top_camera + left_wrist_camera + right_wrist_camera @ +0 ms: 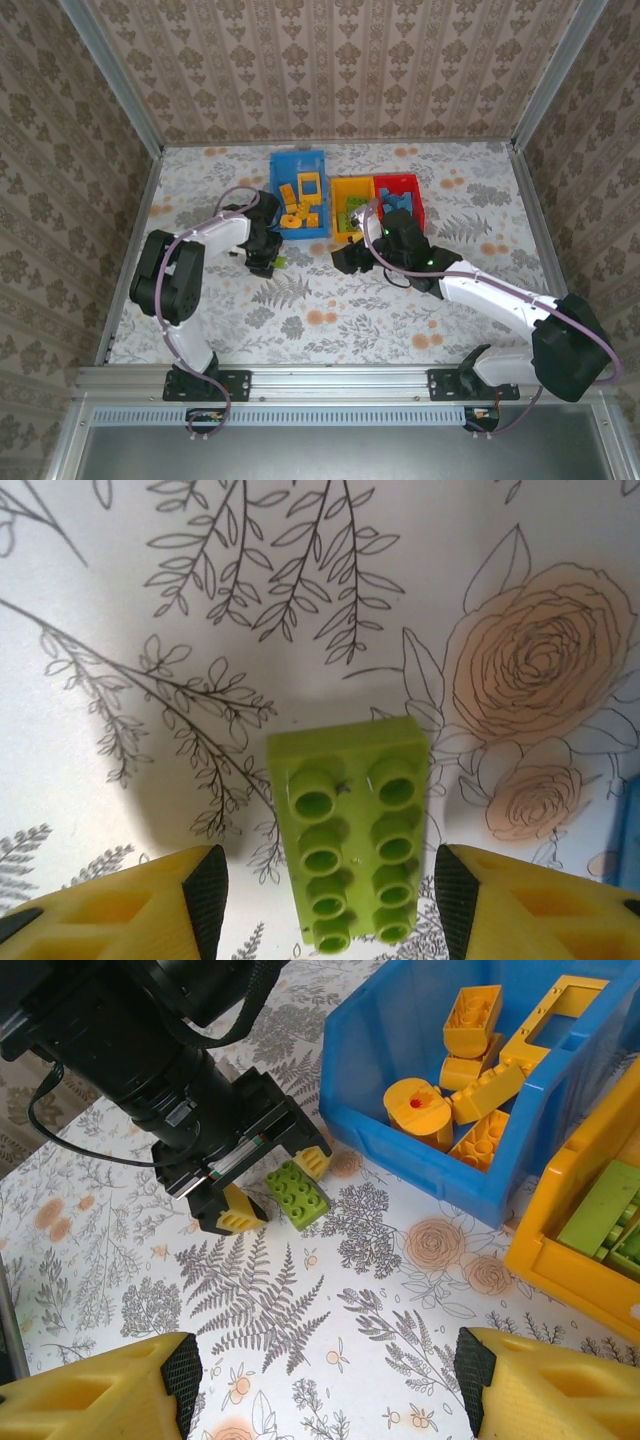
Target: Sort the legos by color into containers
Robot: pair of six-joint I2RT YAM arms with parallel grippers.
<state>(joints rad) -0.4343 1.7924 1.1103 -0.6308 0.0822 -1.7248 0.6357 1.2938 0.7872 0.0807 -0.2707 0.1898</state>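
Note:
A light green lego brick point(352, 832) lies studs-up on the flowered table, between the spread fingers of my left gripper point(330, 895), which is open and not touching it. The same brick point(297, 1194) lies under the left gripper point(270, 1192) in the right wrist view, and appears as a green speck point(279, 261) from above. My right gripper point(325, 1375) is open over bare tablecloth with nothing between its fingers. The blue bin point(299, 163) holds orange-yellow legos point(450, 1110). The yellow bin point(340, 185) holds green legos point(605, 1215). The red bin point(412, 181) holds blue legos point(396, 203).
The three bins stand side by side at the back middle of the table. The blue bin's corner point(345, 1120) is close to the right of the green brick. A metal frame rail point(330, 375) runs along the near edge, and wallpapered walls enclose the table.

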